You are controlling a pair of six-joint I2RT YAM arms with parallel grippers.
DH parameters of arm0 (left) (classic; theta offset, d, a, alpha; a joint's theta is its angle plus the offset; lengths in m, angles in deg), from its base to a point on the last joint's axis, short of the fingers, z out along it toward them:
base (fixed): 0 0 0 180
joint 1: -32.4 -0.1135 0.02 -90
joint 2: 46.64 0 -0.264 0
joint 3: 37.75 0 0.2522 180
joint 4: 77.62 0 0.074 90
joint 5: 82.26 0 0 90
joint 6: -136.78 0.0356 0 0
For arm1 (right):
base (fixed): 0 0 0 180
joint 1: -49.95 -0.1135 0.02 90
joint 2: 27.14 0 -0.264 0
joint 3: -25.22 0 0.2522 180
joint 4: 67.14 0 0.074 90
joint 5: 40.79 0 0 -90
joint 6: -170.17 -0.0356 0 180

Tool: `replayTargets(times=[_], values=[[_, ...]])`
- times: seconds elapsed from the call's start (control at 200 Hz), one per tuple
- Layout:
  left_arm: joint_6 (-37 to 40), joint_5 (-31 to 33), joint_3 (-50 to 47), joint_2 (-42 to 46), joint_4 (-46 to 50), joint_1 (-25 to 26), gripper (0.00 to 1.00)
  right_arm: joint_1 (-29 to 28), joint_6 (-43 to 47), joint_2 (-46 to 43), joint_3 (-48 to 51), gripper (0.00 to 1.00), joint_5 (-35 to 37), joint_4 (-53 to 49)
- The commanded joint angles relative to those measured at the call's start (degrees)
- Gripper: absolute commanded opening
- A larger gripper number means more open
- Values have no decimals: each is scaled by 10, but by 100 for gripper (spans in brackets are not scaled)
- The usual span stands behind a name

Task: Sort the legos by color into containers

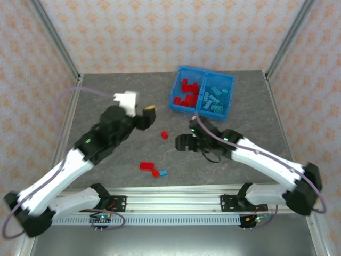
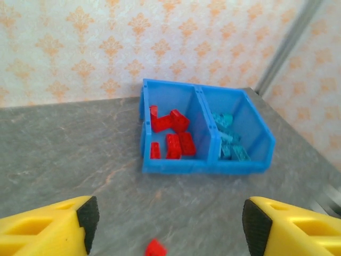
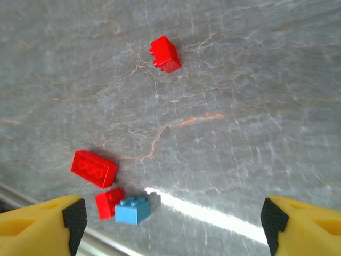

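- Yellow and spread wide with nothing between them, the left fingers (image 2: 58, 229) point toward the bin's front wall.
- Likewise spread and empty, the right fingers (image 3: 48, 218) point down at the grey worktop (image 3: 240, 106) over the loose bricks.
- At the back of the worktop sits the blue bin (image 1: 201, 109). Its long axis runs left to right, and a middle divider splits it. The red bricks (image 1: 186, 93) are in the left compartment and the teal bricks (image 1: 216, 98) in the right.
- Between the two arms' tips, near the bin, lies a single red brick (image 1: 164, 134).
- Close to the near edge, a long red brick (image 1: 146, 166) lies studs up, its long axis roughly left to right.
- Just beside it, a small red brick (image 1: 155, 173) and a blue brick (image 1: 163, 173) lie side by side, seemingly touching.
- Directly before the bin's front wall, the right wrist (image 1: 205, 140) stands between the bin and that cluster.
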Motion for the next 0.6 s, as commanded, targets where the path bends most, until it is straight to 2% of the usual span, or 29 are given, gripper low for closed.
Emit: replayTargets(times=[0.0,0.105,0.195,0.315,0.445,0.591], values=[[145,-92,-38,113,149,0,89,-9,47,95,-62,86,-3,38],[257,-153,-70,201,247,0,96,-10,99,209,-140,86,1,19],[355,-220,-111,243,297,0,100,-10,137,301,-217,86,62,-32],[464,-273,-191,281,283,0,100,-10,177,390,-289,88,120,-65],[500,-306,-248,302,227,0,100,-9,193,455,-334,87,116,-78],[504,-316,-253,308,226,0,100,-7,199,484,-344,73,93,-59]])
